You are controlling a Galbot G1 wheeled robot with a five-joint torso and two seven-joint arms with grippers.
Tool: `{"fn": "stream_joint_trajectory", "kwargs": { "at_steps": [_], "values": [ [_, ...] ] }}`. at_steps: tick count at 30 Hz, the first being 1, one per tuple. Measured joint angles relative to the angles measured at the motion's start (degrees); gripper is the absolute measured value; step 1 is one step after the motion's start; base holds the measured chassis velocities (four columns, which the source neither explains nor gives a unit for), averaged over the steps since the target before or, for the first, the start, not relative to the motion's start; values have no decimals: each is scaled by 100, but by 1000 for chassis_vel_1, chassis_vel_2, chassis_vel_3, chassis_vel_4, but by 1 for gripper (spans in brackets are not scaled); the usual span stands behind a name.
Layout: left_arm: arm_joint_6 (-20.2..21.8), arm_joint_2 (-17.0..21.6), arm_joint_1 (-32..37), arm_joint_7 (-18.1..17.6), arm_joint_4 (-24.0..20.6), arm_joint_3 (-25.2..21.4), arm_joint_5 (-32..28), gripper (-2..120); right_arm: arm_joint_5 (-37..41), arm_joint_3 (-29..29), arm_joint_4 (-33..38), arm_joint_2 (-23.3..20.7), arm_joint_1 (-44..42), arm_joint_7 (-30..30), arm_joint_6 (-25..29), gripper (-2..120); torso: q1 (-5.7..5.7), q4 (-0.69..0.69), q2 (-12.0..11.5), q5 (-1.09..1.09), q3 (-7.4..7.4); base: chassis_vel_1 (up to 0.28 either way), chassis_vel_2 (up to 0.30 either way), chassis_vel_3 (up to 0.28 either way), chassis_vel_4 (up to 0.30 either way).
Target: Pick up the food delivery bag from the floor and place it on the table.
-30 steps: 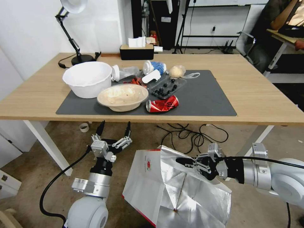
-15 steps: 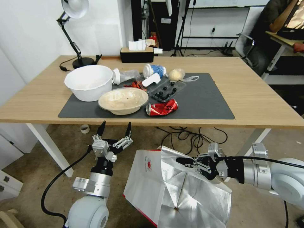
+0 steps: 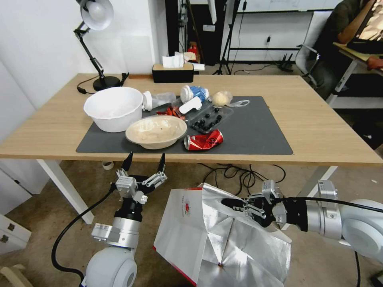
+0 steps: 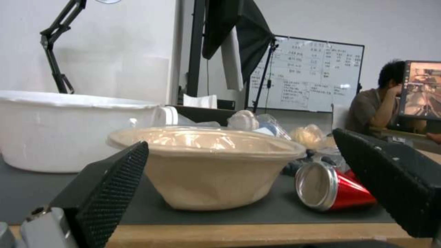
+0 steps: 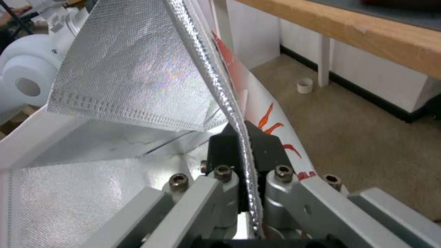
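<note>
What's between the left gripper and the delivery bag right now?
Nothing. In the head view the open left gripper stands apart from the food delivery bag, with bare floor between them. The right gripper is clamped on the bag's foil edge.

No wording can be read: the food delivery bag (image 3: 187, 235) carries a round red logo (image 3: 187, 209), its lettering illegible.

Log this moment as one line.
right gripper: shut on bag rim | left gripper: open, idle below table edge | bag: not on table
</note>
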Motion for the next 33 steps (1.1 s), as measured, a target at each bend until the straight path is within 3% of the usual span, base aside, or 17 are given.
{"fn": "stream_joint_trajectory", "kwargs": {
  "at_steps": [33],
  "values": [
    [14, 2, -10, 1, -12, 3, -9, 100, -9, 13, 8, -21, -1, -21, 13, 0, 379, 0, 868, 0, 488, 0, 0, 0, 0]
  ]
}}
